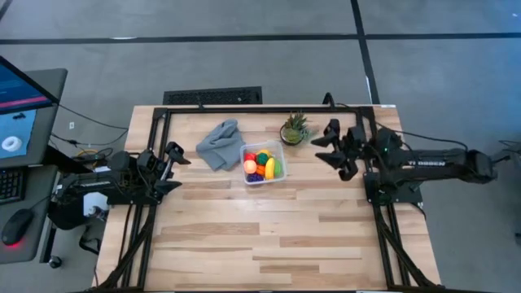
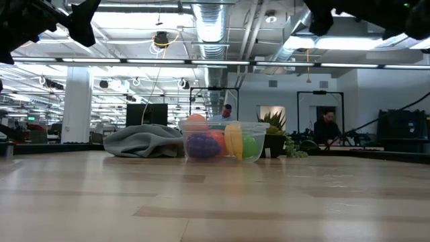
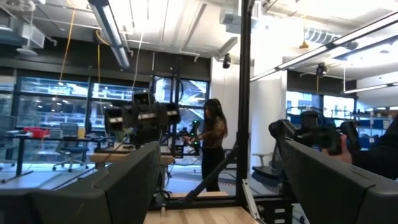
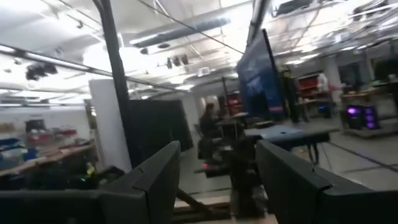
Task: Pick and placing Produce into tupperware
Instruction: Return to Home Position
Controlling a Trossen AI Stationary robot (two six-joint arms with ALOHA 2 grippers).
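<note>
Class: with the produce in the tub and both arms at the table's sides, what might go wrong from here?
The produce is heaped to the tupperware rim, so a knock might spill a piece. The right gripper is near the potted plant and may clip it when moving. The left gripper sits farther off.

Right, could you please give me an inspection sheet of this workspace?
Surface: wooden table, pale planks.
Job's things: produce piled inside the tupperware, toward the far edge; none seen loose.
Clutter: grey cloth beside the tupperware's left; potted plant at its far right corner.
Tools: left tool open, empty, raised at the left edge; right tool open, empty, raised at the right.
Cables: dark bundles along both table sides.
Surroundings: monitor left of the table; person in the room behind.
</note>
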